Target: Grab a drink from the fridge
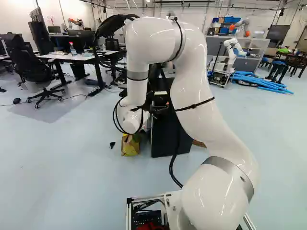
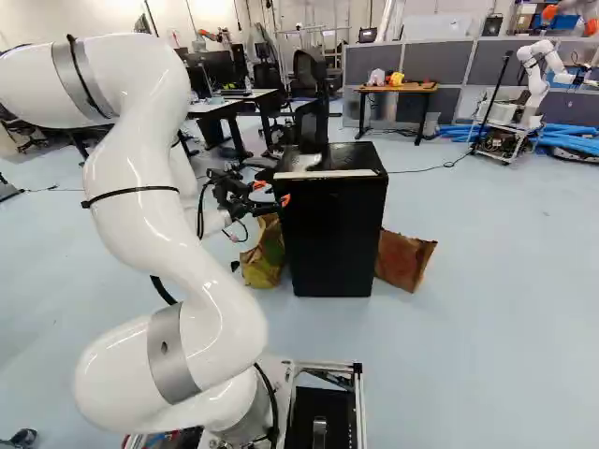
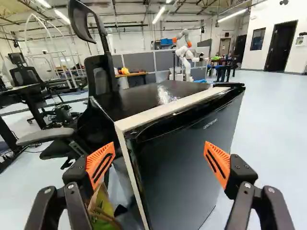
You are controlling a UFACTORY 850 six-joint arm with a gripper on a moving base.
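Brown paper bag (image 2: 402, 260), black office chair (image 3: 98, 72), blue tubes (image 1: 259, 81)

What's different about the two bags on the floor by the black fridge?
The yellow-green bag is patterned in several colours, while the brown bag looks plain. The yellow-green bag stands roughly upright; the brown bag leans over to one side. In the right base view, the yellow-green bag is left of the black fridge and the brown bag is right of it. Both sit on the floor.
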